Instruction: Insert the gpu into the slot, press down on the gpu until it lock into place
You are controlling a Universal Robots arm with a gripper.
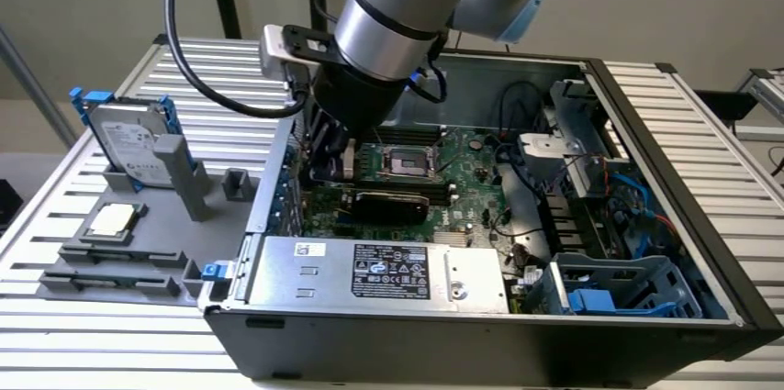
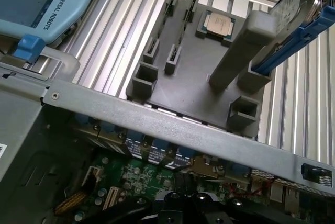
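Fingers (image 1: 333, 168): mine, one pair, closed together with no gap. They are low inside the open computer case, over the motherboard.
Grip: I cannot tell whether my fingers touch the gpu.
Gpu (image 1: 387, 204): one black glossy card. It lies lengthwise on the motherboard, just beside my fingers on the exterior view's right and directly below the processor socket in that view.
Motherboard (image 1: 472, 179): one green board on the floor of the case. The wrist view shows its small components under my fingers (image 2: 183, 205).
Processor socket (image 1: 405, 162): one, square, with a metal frame, next to my wrist.
Power supply (image 1: 380, 271): one silver box with one dark label, along the case edge nearest the exterior camera, in front of the gpu.
Drive cage (image 1: 612, 291): one, grey with a blue latch, in the case corner on the exterior view's right.
Case wall (image 2: 183, 124): one grey metal rail between the motherboard and the fixture outside.
Fixture (image 1: 123, 243): one grey tray on the surface, beside the case on the exterior view's left.
Processor chip (image 1: 113, 218): one, seated in the fixture.
Hard drive (image 1: 128, 138): one, on edge in the fixture, with blue rails.
Tall post (image 1: 190, 179): one, grey, beside the hard drive.
Surface (image 1: 98, 344): ribbed aluminium, carrying the case and the fixture.
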